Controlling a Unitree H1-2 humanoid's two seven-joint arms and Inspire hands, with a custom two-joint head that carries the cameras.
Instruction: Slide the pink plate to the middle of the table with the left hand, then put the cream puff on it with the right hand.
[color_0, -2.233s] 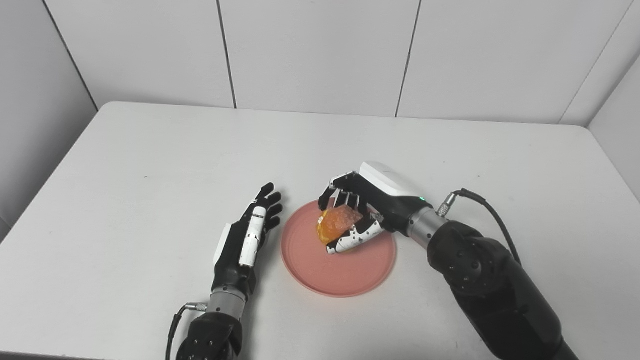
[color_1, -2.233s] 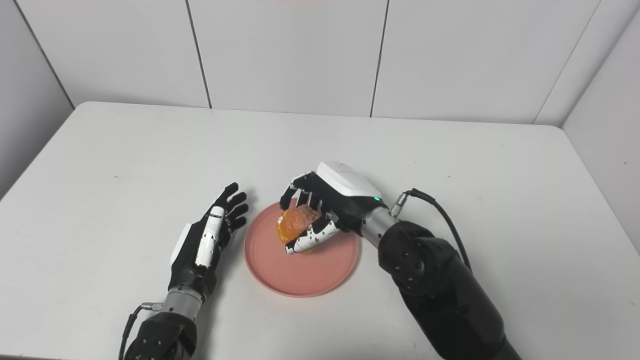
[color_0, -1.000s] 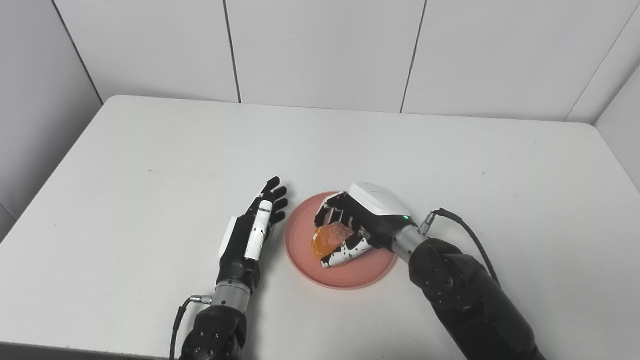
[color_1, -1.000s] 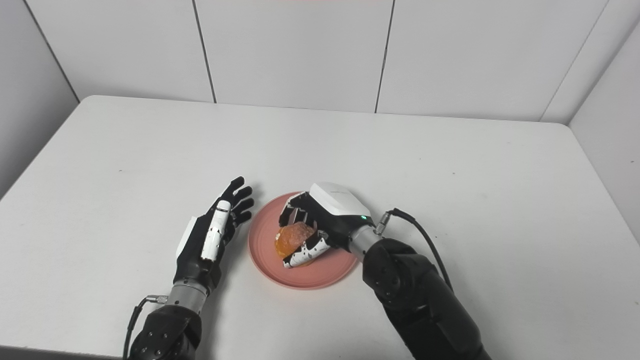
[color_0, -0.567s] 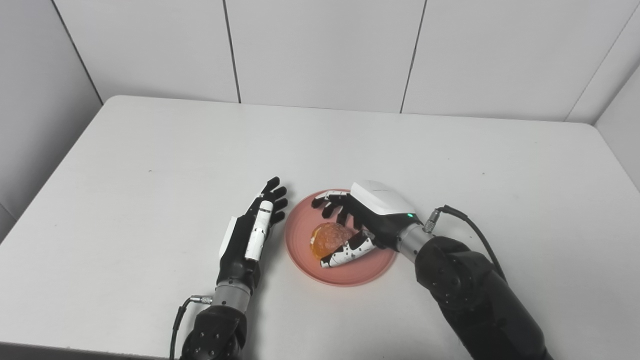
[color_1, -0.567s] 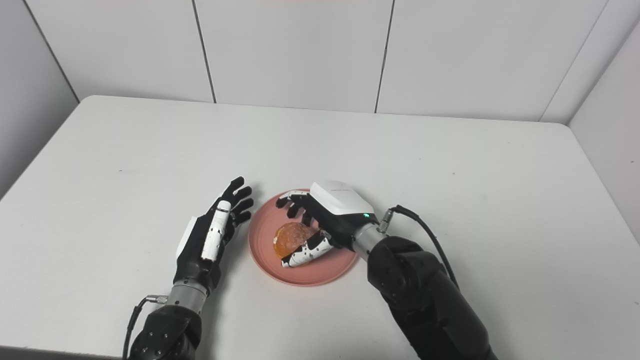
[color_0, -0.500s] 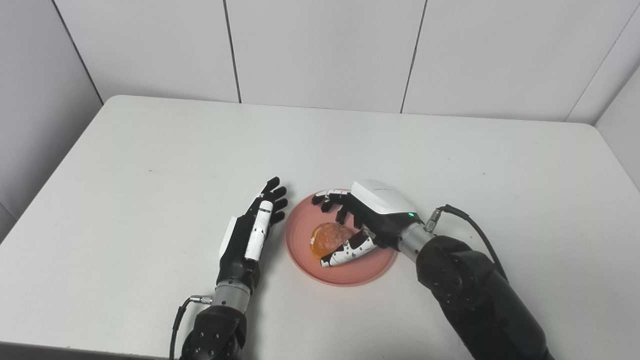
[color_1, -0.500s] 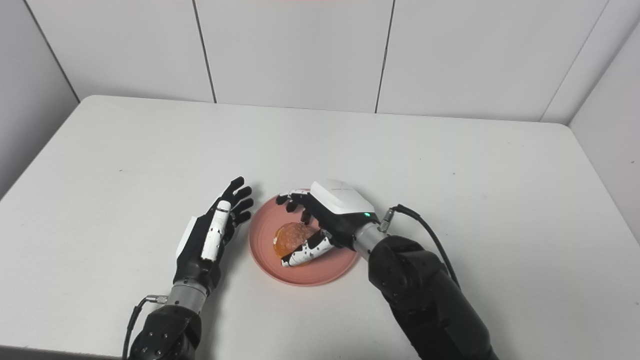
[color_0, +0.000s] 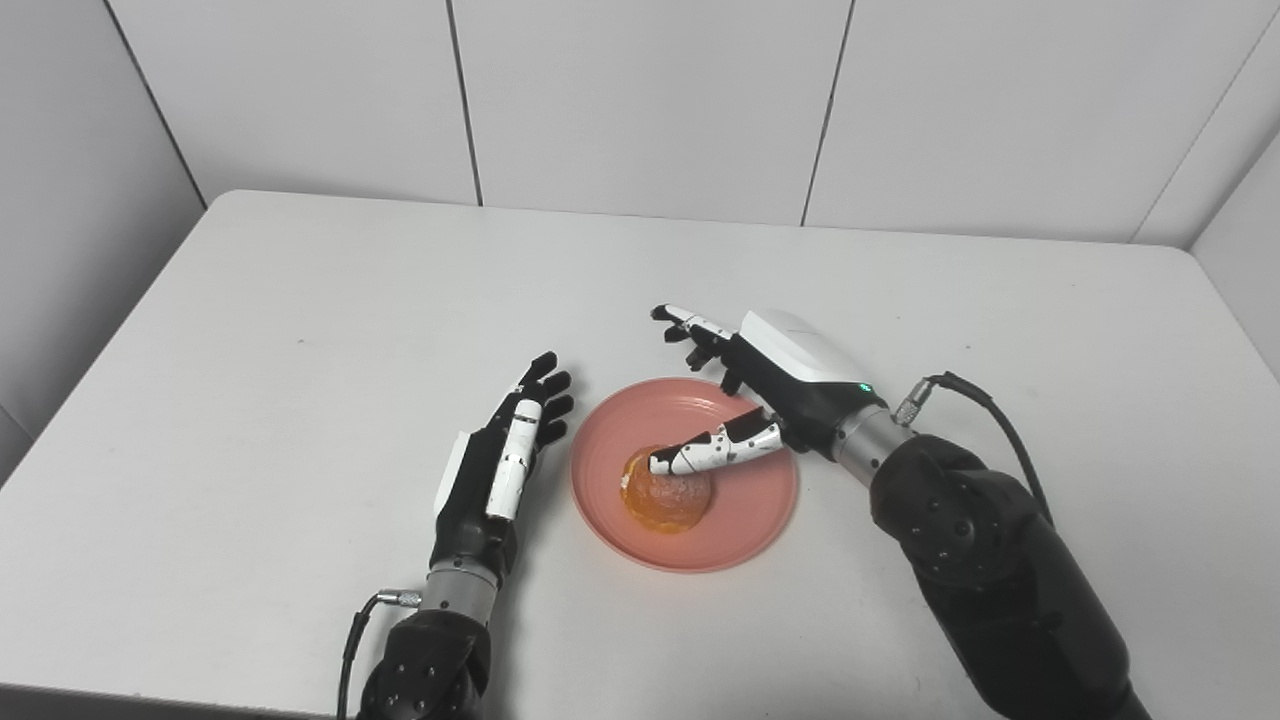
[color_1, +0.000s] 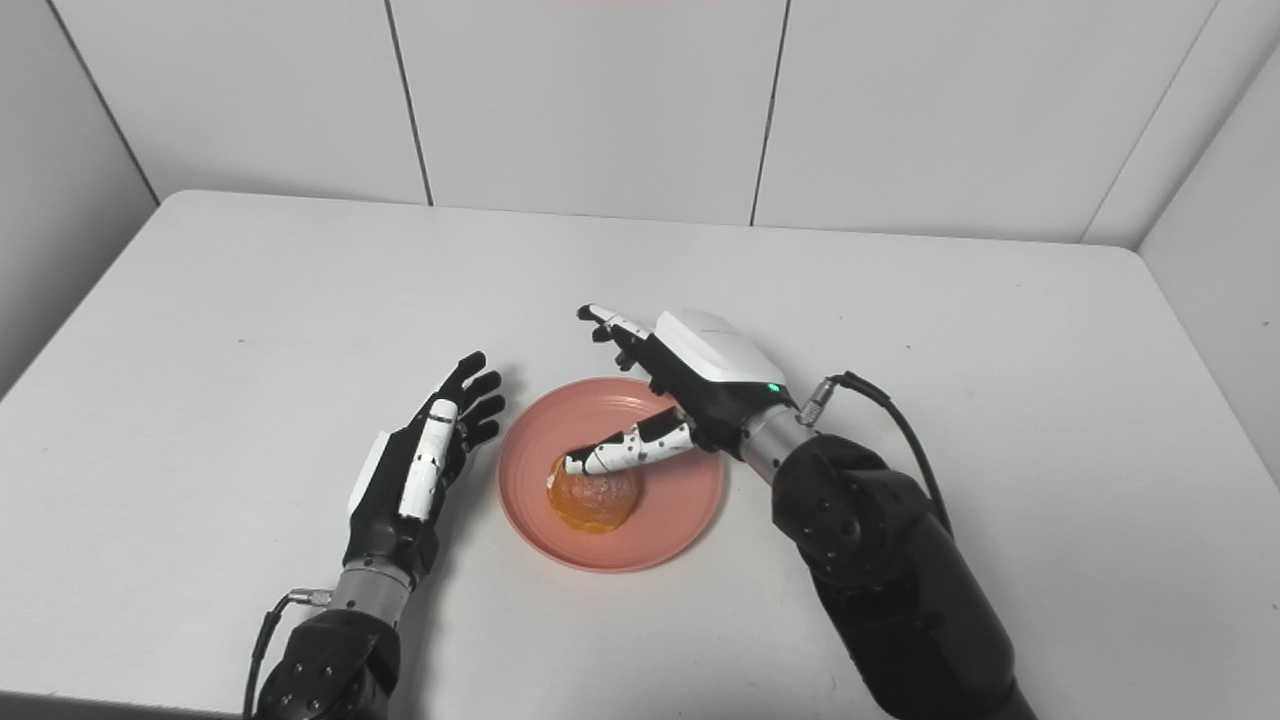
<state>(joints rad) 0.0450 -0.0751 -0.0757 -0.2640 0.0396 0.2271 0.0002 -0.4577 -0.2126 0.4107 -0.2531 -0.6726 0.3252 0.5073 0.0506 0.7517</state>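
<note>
The pink plate (color_0: 740, 510) lies on the white table (color_0: 300, 300) near its middle front. An orange-brown cream puff (color_0: 668, 496) rests on the plate's left half. My right hand (color_0: 770, 385) hovers open above the plate's far right side, fingers spread, its thumb stretched out over the puff. Whether the thumb touches the puff is unclear. My left hand (color_0: 500, 465) lies open on the table just left of the plate, fingers straight, apart from the rim.
The table (color_1: 950, 320) is bounded by white wall panels at the back and on both sides. A black cable (color_0: 975, 400) loops from the right wrist.
The right hand set the cream puff down on the plate, opened its fingers and rose back to the right. The left hand stayed put. The camera shifted early on.
</note>
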